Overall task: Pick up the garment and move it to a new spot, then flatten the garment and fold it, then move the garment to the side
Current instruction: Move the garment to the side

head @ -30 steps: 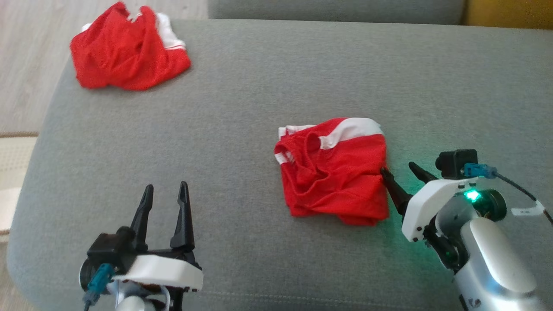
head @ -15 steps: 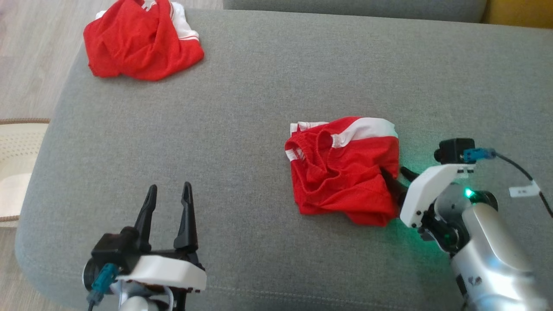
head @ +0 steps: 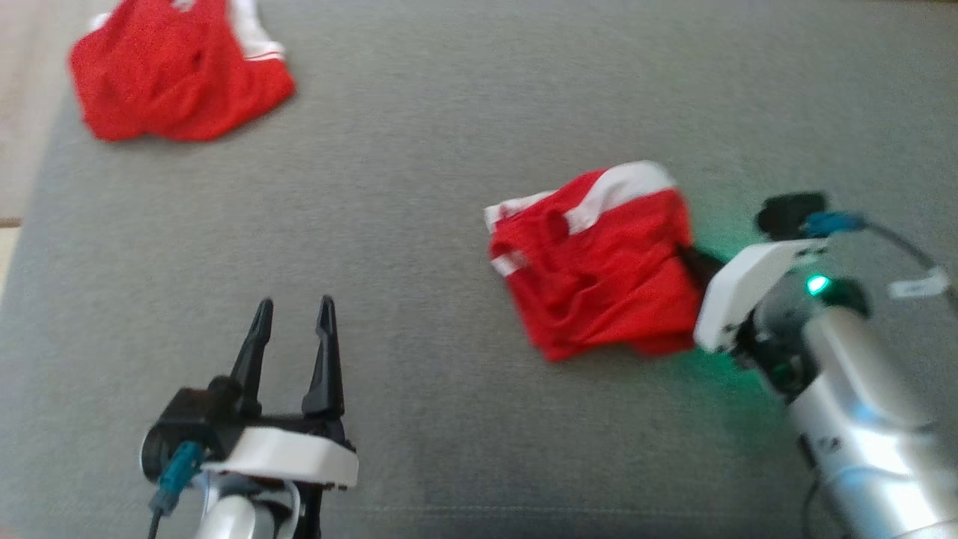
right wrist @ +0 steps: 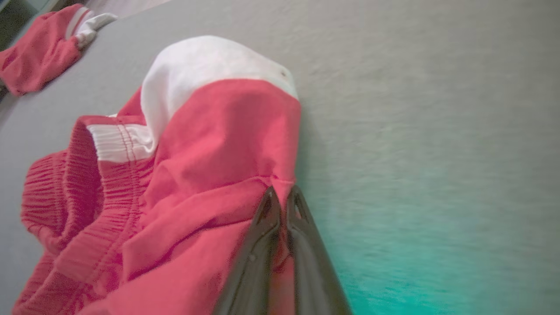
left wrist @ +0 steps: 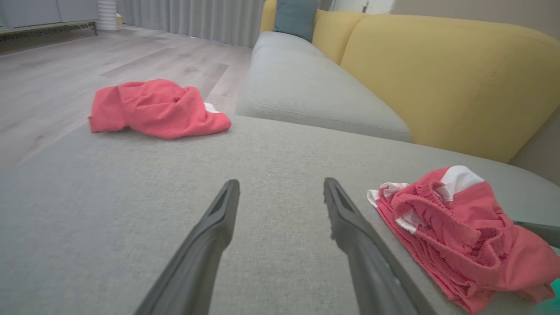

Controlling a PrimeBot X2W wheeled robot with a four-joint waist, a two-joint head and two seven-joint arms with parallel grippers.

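Head view | right hand pinching garment edge | spare garment well apart

Right gripper pinched tight on hem of red shorts; white panel on top, ribbed waistband left. Gray cushion beneath, green glow lower right. Second red garment upper left.

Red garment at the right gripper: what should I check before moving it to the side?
1. right gripper shut on the red garment's right edge: ok.
2. Every folded layer pinched: cannot tell.
3. left gripper open, apart from the garment: ok.
4. second garment at the cushion's far corner, apart from the held one: ok.
5. Head view sharp: not ok, blurred.
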